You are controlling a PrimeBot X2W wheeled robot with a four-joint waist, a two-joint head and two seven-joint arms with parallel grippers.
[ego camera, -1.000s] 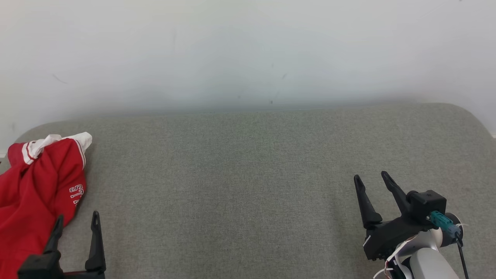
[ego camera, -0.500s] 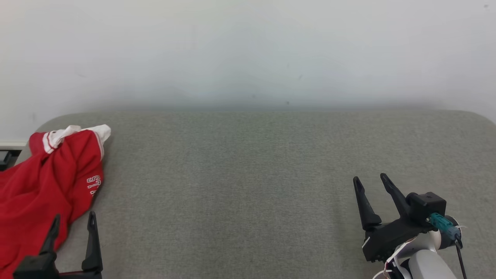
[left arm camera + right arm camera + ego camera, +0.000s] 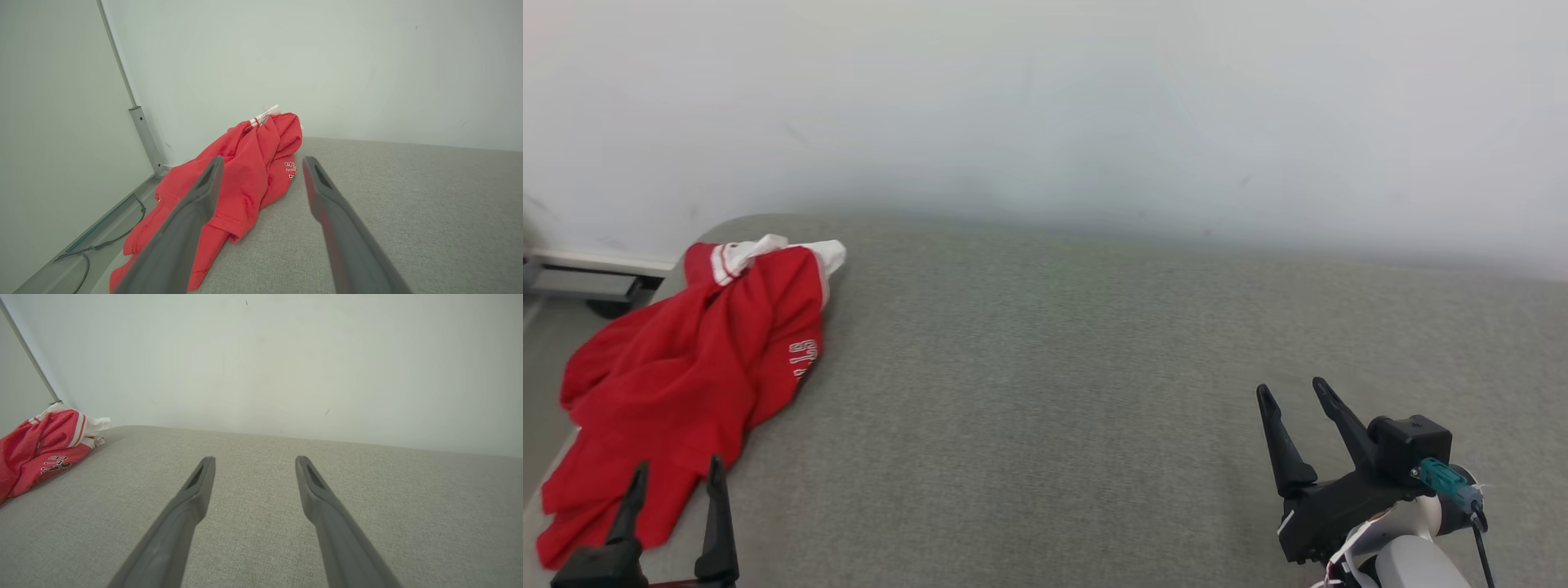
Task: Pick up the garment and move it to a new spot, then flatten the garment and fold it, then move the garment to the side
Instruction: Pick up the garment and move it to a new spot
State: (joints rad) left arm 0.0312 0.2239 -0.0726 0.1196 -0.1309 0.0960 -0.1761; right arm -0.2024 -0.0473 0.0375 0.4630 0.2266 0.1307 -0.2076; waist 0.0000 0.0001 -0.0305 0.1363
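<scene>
A crumpled red garment [image 3: 678, 380] with white trim and white lettering lies at the left end of the grey fabric surface [image 3: 1045, 392], partly hanging over its left edge. My left gripper [image 3: 678, 478] stands open at the lower left, its fingertips just short of the garment's near hem. In the left wrist view the garment [image 3: 241, 175] lies ahead between and left of the open fingers [image 3: 196, 204]. My right gripper [image 3: 1294, 392] is open at the lower right, far from the cloth. The right wrist view has the garment [image 3: 41, 447] at its far left.
A pale wall [image 3: 1045, 106] rises behind the surface. To the left a grey baseboard rail [image 3: 580, 278] and floor show past the surface's rounded corner. A metal post [image 3: 143, 134] and a cable [image 3: 94, 249] stand beside the left edge.
The head camera has turned left and tilted, so the garment shows more fully and further right. Both grippers hold about the same open pose.
</scene>
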